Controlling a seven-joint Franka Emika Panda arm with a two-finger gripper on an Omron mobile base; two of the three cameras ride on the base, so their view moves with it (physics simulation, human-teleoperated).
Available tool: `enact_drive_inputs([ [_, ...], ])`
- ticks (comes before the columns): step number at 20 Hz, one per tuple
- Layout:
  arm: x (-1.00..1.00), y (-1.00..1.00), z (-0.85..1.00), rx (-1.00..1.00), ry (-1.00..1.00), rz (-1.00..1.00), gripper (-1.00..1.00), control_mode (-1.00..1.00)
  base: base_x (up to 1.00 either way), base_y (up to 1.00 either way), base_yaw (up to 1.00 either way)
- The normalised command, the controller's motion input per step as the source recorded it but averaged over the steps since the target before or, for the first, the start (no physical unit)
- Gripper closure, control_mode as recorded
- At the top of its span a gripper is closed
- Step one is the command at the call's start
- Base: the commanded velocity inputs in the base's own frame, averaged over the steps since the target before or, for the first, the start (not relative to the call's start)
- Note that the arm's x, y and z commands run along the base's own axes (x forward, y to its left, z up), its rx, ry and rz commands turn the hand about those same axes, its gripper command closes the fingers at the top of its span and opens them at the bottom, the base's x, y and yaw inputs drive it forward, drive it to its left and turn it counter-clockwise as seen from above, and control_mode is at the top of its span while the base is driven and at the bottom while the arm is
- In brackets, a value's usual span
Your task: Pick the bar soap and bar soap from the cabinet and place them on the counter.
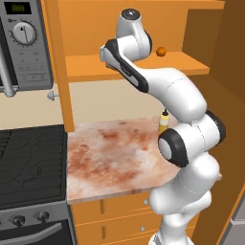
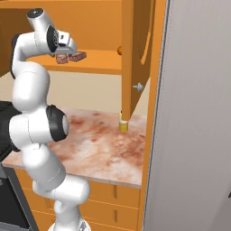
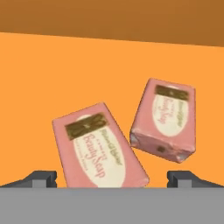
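Two pink bar soaps lie on the orange shelf [image 3: 52, 78] of the cabinet. The nearer bar soap [image 3: 98, 146] lies at a slant, its near end between my spread fingertips [image 3: 41, 178]. The other bar soap [image 3: 166, 118] rests just to its right, the two almost touching at a corner. From the right base view both bar soaps [image 2: 62, 58] [image 2: 77, 55] sit on the shelf just below my hand. My gripper [image 3: 111, 179] is open, hovering over the nearer bar and holding nothing. The mottled counter [image 1: 110, 153] stretches below the cabinet.
A small orange ball [image 1: 161, 50] sits further right on the shelf. A yellow bottle [image 1: 163, 123] stands at the back of the counter. An open cabinet door [image 2: 135, 54] hangs over the counter. The black stove [image 1: 28, 162] and microwave [image 1: 24, 43] are to the left.
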Motion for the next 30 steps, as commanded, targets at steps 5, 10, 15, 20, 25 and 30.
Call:
enact_drive_inputs([
  [5,0.02,0.0,-0.15,-0.01,0.12,0.0,-1.0,-1.0,0.0,0.0,0.0],
  [10,0.02,0.05,-0.21,-0.01,0.1,0.0,-1.0,-1.0,0.0,0.0,0.0],
  [15,0.3,0.02,-0.07,0.0,0.0,0.0,-1.0,-1.0,0.0,0.0,0.0],
  [20,0.37,0.02,-0.04,0.0,0.0,0.0,-1.0,-1.0,0.0,0.0,0.0],
  [25,0.41,0.1,-0.07,0.0,0.02,0.0,1.0,-1.0,0.0,0.0,0.0],
  [30,0.01,0.09,-0.01,0.0,0.01,0.0,1.0,-1.0,0.0,0.0,0.0],
])
